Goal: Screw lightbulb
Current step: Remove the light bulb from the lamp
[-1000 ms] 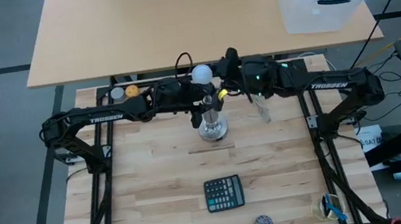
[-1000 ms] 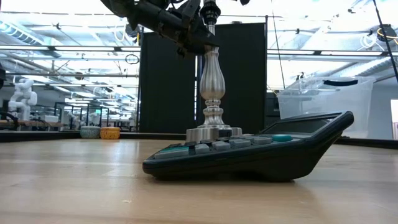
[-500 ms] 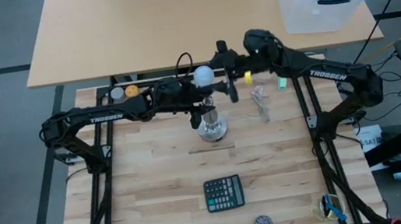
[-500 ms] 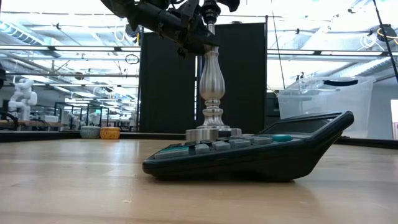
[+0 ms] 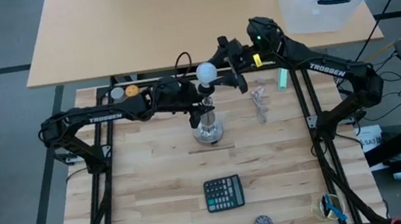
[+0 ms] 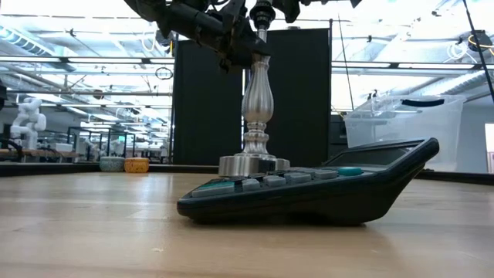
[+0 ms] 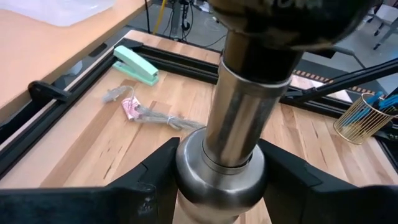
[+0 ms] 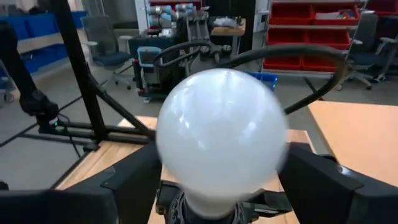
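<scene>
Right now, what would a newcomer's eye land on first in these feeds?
The white lightbulb atop the silver stand, at the table's far middle. The left gripper clamps the stand's neck, while the right gripper has its fingers spread either side of the bulb. Nearer the front lies a dark calculator.

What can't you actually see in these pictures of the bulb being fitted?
- Frosted white globe lightbulb: its screw base is hidden; in the low view the bulb is cut off above.
- Silver metal stand: its socket top is covered by the bulb.
- Small round object near the dark calculator: too small.
</scene>
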